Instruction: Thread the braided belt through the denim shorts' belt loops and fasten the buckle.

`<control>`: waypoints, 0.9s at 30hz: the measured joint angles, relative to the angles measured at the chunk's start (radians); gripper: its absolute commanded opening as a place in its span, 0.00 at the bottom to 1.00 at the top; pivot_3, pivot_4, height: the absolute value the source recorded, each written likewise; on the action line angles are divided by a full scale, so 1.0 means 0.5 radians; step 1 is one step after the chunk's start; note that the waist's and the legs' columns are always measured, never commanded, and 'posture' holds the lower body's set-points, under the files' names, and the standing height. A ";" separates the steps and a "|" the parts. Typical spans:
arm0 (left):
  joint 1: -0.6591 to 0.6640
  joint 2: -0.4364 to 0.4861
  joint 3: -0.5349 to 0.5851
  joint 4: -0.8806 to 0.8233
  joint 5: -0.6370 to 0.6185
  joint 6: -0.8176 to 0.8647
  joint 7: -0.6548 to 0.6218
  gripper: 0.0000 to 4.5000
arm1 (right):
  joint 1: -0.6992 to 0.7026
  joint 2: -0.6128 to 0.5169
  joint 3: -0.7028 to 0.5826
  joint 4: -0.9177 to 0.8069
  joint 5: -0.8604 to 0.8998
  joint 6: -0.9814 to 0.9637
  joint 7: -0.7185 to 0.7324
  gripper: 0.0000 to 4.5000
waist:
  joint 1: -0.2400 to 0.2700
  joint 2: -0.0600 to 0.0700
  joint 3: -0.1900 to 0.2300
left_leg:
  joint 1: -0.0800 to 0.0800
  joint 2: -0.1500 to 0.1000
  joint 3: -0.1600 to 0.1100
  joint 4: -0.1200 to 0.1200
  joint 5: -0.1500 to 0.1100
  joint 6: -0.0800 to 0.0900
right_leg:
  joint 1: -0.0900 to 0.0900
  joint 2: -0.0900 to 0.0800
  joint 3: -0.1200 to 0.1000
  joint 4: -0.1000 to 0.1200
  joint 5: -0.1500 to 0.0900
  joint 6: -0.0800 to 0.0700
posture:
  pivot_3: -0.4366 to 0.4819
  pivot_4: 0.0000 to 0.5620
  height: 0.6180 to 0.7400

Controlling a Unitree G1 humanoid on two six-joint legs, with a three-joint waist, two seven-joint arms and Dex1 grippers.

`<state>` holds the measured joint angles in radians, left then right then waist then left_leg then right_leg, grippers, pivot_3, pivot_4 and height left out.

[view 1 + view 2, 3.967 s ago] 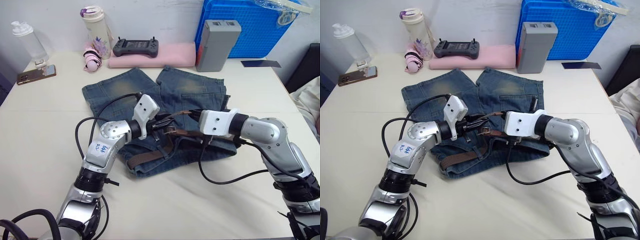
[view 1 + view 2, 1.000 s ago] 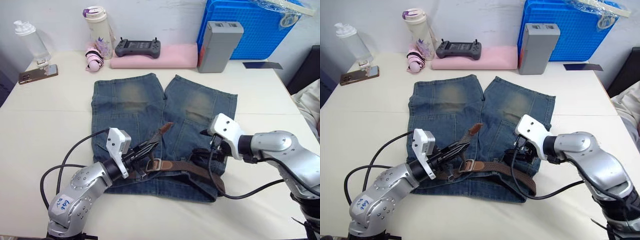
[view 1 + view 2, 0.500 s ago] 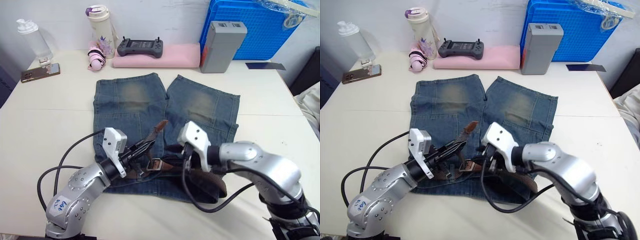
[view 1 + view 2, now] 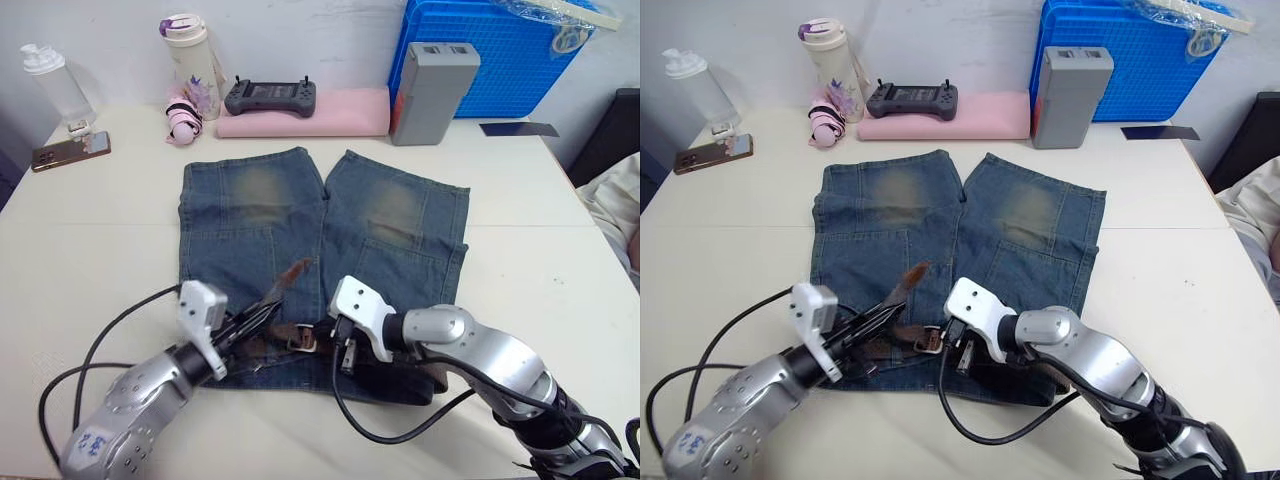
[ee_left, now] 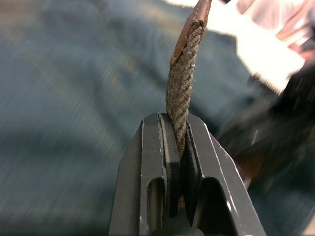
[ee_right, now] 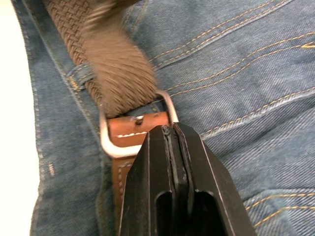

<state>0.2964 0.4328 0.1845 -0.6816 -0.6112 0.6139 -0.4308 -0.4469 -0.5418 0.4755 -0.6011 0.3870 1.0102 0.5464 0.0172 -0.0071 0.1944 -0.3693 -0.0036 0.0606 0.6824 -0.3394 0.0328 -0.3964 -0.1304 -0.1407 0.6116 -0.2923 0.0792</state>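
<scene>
The denim shorts lie flat on the table, legs pointing away and waistband nearest me. The braided belt runs along the waistband and passes under a belt loop. My left gripper is shut on the belt's free end, and the tan tip sticks up beyond the fingers. The silver buckle with its tan leather tab lies on the waistband's middle. My right gripper is shut, and its tips rest against that leather tab.
At the table's far side stand a white bottle, a clear bottle, a phone, a controller on a pink pad, a grey box and a blue crate. Black arm cables trail near the waistband.
The shorts were bunched four seconds ago and now lie flat. Within the last second my right gripper has moved left along the waistband to the buckle. My left gripper keeps hold of the belt end.
</scene>
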 measured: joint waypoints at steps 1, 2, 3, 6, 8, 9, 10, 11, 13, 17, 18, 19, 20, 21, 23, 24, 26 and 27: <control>0.026 0.001 0.001 0.016 0.007 -0.020 -0.012 0.00 | 0.000 -0.002 0.000 0.001 -0.007 -0.006 0.003 0.02 | 0.002 0.000 0.000 | 0.000 0.000 0.000 0.000 -0.001 0.000 | 0.000 0.000 0.000 0.000 0.000 0.000 | 0.48 0.27 0.77; 0.037 0.001 0.002 0.036 0.015 -0.046 -0.023 0.00 | -0.001 -0.003 0.000 0.001 -0.013 -0.011 0.008 0.02 | 0.008 0.000 0.000 | 0.000 0.000 0.000 0.000 -0.001 0.000 | -0.001 -0.001 0.000 0.000 0.000 0.000 | 0.48 0.27 0.77; 0.043 0.001 0.003 0.050 0.021 -0.067 -0.030 0.00 | -0.003 -0.007 0.000 0.000 -0.014 -0.016 0.018 0.02 | 0.011 0.000 0.000 | 0.000 0.000 0.000 0.000 -0.002 0.001 | -0.001 -0.001 0.000 0.000 0.000 0.000 | 0.48 0.27 0.77; 0.048 0.001 0.003 0.057 0.037 -0.111 -0.040 0.00 | -0.003 -0.013 -0.026 -0.014 0.002 -0.016 0.057 0.02 | 0.011 0.001 0.001 | -0.002 0.000 0.000 0.000 -0.003 0.001 | -0.003 -0.001 0.001 -0.001 0.000 0.000 | 0.48 0.27 0.77; 0.046 0.001 0.004 0.061 0.050 -0.122 -0.039 0.00 | -0.003 -0.015 -0.080 -0.042 0.046 0.002 0.087 0.02 | 0.007 0.003 0.002 | -0.003 0.000 0.000 -0.001 -0.004 0.002 | -0.004 -0.001 0.001 -0.001 0.000 0.000 | 0.48 0.27 0.77; 0.044 0.001 0.004 0.061 0.054 -0.126 -0.039 0.00 | -0.003 -0.015 -0.113 -0.052 0.067 0.008 0.099 0.02 | 0.006 0.004 0.002 | -0.004 0.001 0.000 -0.001 -0.004 0.002 | -0.004 -0.001 0.001 -0.002 0.000 0.000 | 0.48 0.27 0.77; 0.044 0.001 0.004 0.061 0.056 -0.131 -0.039 0.00 | -0.007 -0.014 -0.140 -0.060 0.083 0.018 0.107 0.02 | 0.006 0.004 0.002 | -0.003 0.001 0.001 -0.001 -0.004 0.002 | -0.004 -0.001 0.001 -0.002 0.000 0.000 | 0.48 0.27 0.77; 0.044 0.001 0.002 0.063 0.059 -0.137 -0.039 0.00 | -0.010 -0.014 -0.160 -0.069 0.098 0.033 0.114 0.02 | 0.006 0.004 0.003 | -0.004 0.001 0.000 -0.001 -0.004 0.002 | -0.004 -0.001 0.001 -0.002 0.000 -0.001 | 0.48 0.27 0.77; 0.044 0.001 0.001 0.068 0.063 -0.142 -0.040 0.00 | -0.016 -0.019 -0.180 -0.090 0.116 0.047 0.126 0.02 | 0.008 0.005 0.003 | -0.004 0.001 0.001 -0.001 -0.004 0.002 | -0.004 -0.001 0.001 -0.002 0.000 -0.001 | 0.48 0.27 0.77; 0.039 0.001 -0.001 0.083 0.071 -0.145 -0.043 0.00 | -0.019 -0.022 -0.176 -0.111 0.131 0.079 0.134 0.02 | 0.007 0.006 0.004 | -0.004 0.001 0.001 -0.001 -0.005 0.003 | -0.004 -0.001 0.001 -0.002 0.000 -0.001 | 0.48 0.27 0.77; 0.035 0.003 -0.004 0.089 0.075 -0.149 -0.046 0.00 | -0.019 -0.022 -0.170 -0.111 0.129 0.079 0.134 0.02 | 0.007 0.006 0.004 | -0.004 0.001 0.001 -0.001 -0.005 0.003 | -0.004 -0.001 0.001 -0.002 0.000 -0.001 | 0.48 0.27 0.77; 0.031 0.004 -0.009 0.099 0.081 -0.155 -0.050 0.00 | -0.019 -0.023 -0.159 -0.111 0.125 0.079 0.134 0.02 | 0.007 0.006 0.004 | -0.004 0.001 0.001 -0.001 -0.005 0.003 | -0.004 -0.001 0.001 -0.002 0.000 -0.001 | 0.48 0.27 0.77; 0.025 0.005 -0.013 0.106 0.088 -0.160 -0.053 0.00 | -0.019 -0.024 -0.144 -0.111 0.121 0.079 0.134 0.02 | 0.007 0.007 0.004 | -0.004 0.001 0.001 -0.001 -0.005 0.003 | -0.004 -0.001 0.001 -0.002 0.000 -0.001 | 0.48 0.27 0.77; 0.019 0.005 -0.014 0.112 0.093 -0.163 -0.055 0.00 | -0.019 -0.024 -0.121 -0.111 0.115 0.079 0.134 0.02 | 0.008 0.007 0.004 | -0.004 0.001 0.001 -0.001 -0.005 0.003 | -0.004 -0.001 0.001 -0.002 0.000 -0.001 | 0.48 0.27 0.77; 0.008 0.005 -0.016 0.121 0.101 -0.164 -0.056 0.00 | -0.022 -0.023 -0.069 -0.105 0.089 0.077 0.134 0.02 | 0.007 0.007 0.004 | -0.004 0.001 0.001 -0.001 -0.005 0.003 | -0.004 -0.001 0.001 -0.002 0.000 -0.001 | 0.48 0.27 0.77; 0.005 0.005 -0.017 0.122 0.103 -0.164 -0.056 0.00 | -0.031 -0.018 -0.043 -0.093 0.078 0.076 0.133 0.02 | 0.006 0.007 0.004 | -0.003 0.001 0.001 -0.001 -0.005 0.003 | -0.004 -0.001 0.001 -0.002 0.000 -0.001 | 0.48 0.27 0.77; -0.001 0.005 -0.019 0.124 0.111 -0.165 -0.057 0.00 | -0.060 0.014 -0.005 -0.054 0.050 0.072 0.129 0.02 | 0.005 0.008 0.005 | -0.003 0.001 0.001 -0.001 -0.005 0.003 | -0.005 -0.001 0.002 -0.002 0.000 -0.001 | 0.48 0.27 0.77; -0.005 0.004 -0.021 0.125 0.116 -0.166 -0.057 0.00 | -0.082 0.029 0.018 -0.036 0.034 0.070 0.125 0.02 | 0.005 0.009 0.005 | -0.003 0.001 0.001 -0.001 -0.005 0.003 | -0.005 -0.001 0.002 -0.001 0.000 -0.001 | 0.48 0.27 0.77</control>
<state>0.2939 0.4350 0.1739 -0.6193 -0.5533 0.5310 -0.4593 -0.4877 -0.5275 0.4845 -0.6189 0.4040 1.0451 0.6088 0.0199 -0.0028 0.1970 -0.3709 -0.0033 0.0614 0.6819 -0.3417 0.0341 -0.3989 -0.1310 -0.1397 0.6109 -0.2924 0.0789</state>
